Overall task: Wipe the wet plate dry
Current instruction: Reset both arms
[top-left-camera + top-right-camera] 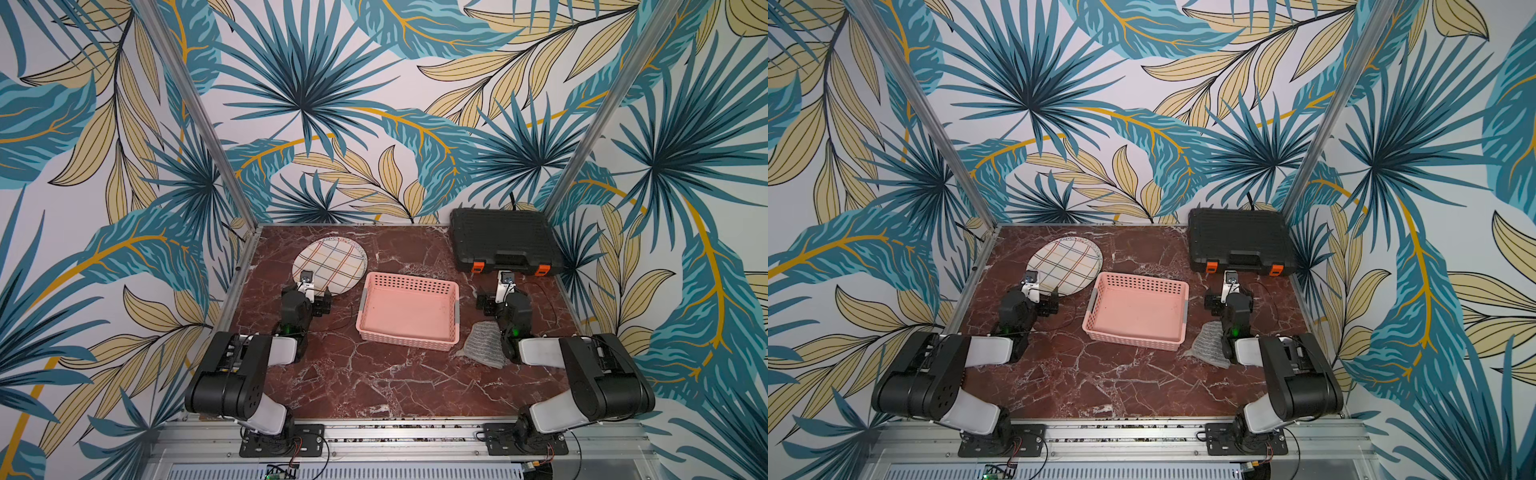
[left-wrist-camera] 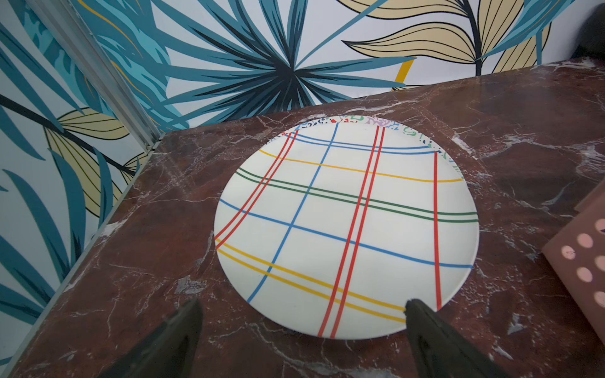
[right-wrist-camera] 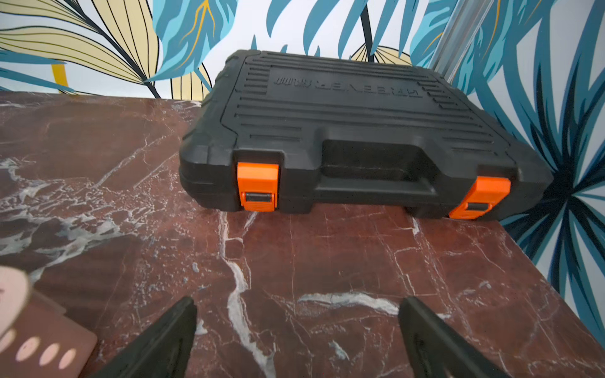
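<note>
Both empty, jaws wide: left end effector point(image 2: 302, 304), right end effector point(image 3: 297, 300).

On the marble table point(image 1: 374, 382), a plate point(image 1: 332, 259) lies far left at the left gripper point(image 1: 308, 291), a pink basket point(image 1: 409, 309) sits mid-table, a grey cloth point(image 1: 482, 343) lies just right of it, and a black case point(image 1: 503, 239) stands beyond the right gripper point(image 1: 503, 293).

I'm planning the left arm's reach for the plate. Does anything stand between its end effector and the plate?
Nothing visible does. The left end effector, open, sits right at the near rim of the plate, with only bare table under it. The pink basket stands beside the plate, not in the path.
</note>
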Robot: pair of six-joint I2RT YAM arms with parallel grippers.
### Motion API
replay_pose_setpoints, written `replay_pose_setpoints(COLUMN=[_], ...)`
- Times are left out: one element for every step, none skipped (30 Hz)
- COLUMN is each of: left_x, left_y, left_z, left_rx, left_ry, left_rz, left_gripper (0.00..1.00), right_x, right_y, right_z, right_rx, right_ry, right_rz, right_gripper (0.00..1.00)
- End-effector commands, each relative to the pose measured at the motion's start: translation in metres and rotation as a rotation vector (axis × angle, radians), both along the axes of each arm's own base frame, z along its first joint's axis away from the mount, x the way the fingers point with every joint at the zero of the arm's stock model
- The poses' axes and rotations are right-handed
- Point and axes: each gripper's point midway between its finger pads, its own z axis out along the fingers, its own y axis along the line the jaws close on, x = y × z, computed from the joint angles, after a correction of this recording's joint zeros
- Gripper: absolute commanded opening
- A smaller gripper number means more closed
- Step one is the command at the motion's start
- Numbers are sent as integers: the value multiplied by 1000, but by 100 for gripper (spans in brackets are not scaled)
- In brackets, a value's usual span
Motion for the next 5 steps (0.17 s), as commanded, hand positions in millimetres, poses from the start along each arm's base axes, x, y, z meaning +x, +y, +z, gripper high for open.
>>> replay_pose_setpoints(left_x=[5,5,5,5,5], left_y=[3,4,4,4,4], left_z=[12,12,12,12,12], left_rx=[-10,-9,-9,-10,-9], left_ry=[-33,-34,-34,-35,-34], left_rz=[15,17,16,16,17], left_gripper=[100,100,100,100,100], right_x=[1,2,2,1,2], right_y=[2,1,2,2,2], right_z=[2,3,3,3,3], right_rx=[20,20,20,21,20], right_ry=[-6,-11,-8,-7,-9], right_rz=[13,11,12,13,12], right_gripper=[100,99,99,99,99])
